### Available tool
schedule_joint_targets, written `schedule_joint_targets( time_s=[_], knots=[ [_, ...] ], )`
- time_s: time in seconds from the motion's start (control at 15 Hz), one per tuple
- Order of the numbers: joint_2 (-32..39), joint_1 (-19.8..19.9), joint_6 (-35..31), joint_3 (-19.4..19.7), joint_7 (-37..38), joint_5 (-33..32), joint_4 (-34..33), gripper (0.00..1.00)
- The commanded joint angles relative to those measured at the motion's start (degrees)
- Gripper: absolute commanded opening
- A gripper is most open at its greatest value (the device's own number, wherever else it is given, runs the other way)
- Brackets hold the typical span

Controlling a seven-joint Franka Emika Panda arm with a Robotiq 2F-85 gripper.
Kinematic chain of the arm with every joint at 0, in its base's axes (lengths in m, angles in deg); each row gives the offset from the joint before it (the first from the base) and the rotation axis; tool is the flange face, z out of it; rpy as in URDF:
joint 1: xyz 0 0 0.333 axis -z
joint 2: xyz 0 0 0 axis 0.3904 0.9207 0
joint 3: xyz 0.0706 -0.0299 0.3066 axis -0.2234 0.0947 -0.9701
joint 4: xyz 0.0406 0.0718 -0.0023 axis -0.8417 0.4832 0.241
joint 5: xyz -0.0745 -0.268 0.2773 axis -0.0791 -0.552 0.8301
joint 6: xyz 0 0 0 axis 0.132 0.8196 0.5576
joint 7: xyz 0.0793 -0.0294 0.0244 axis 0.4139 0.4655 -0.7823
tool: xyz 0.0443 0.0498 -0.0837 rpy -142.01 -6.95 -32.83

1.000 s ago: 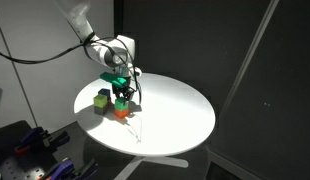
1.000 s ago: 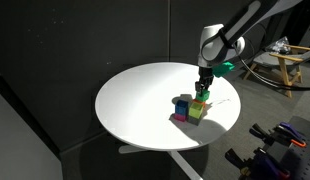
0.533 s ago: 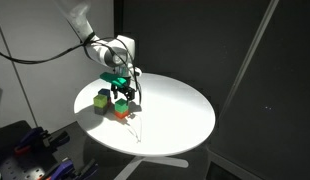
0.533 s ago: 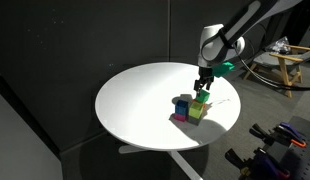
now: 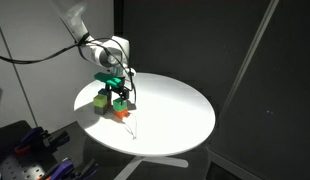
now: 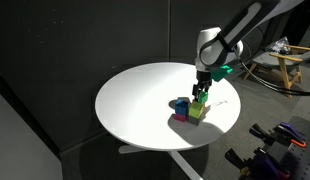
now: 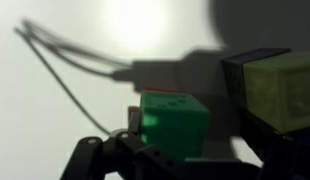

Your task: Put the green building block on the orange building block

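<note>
White worktop (image 7: 35, 130) was blurred in the wrist view; the orange building block (image 5: 120, 111) lay all but hidden there beneath the green building block (image 7: 173, 120), a bright green cube resting on it; gripper (image 5: 122, 88) hung just above, jaws spread, gripping nothing.

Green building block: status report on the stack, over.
Gripper open, low over the stack. Green building block sitting on orange building block. Lime cube close beside, not in the way.
</note>
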Motion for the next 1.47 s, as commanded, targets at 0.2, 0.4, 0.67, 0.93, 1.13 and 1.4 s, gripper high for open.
schedule_joint_targets(
  time_s=[0.2,0.4,0.67,0.93,1.13,1.4],
  knots=[
    [-7.46,-0.91,0.48,-0.99,0.13,-0.96,3.91,1.0],
    [-11.45,-0.88,0.95,-1.14,-0.08,-0.82,5.02,1.0],
    [-16.08,-1.22,3.0,-1.31,0.46,-0.91,5.68,1.0],
    [-20.23,-1.93,6.62,-1.96,1.35,-0.86,6.64,1.0],
    [-22.71,-2.53,9.93,-2.58,1.19,-0.48,7.46,1.0],
    [-26.16,-3.29,15.13,-3.46,0.43,0.57,8.78,1.0]
  ],
)
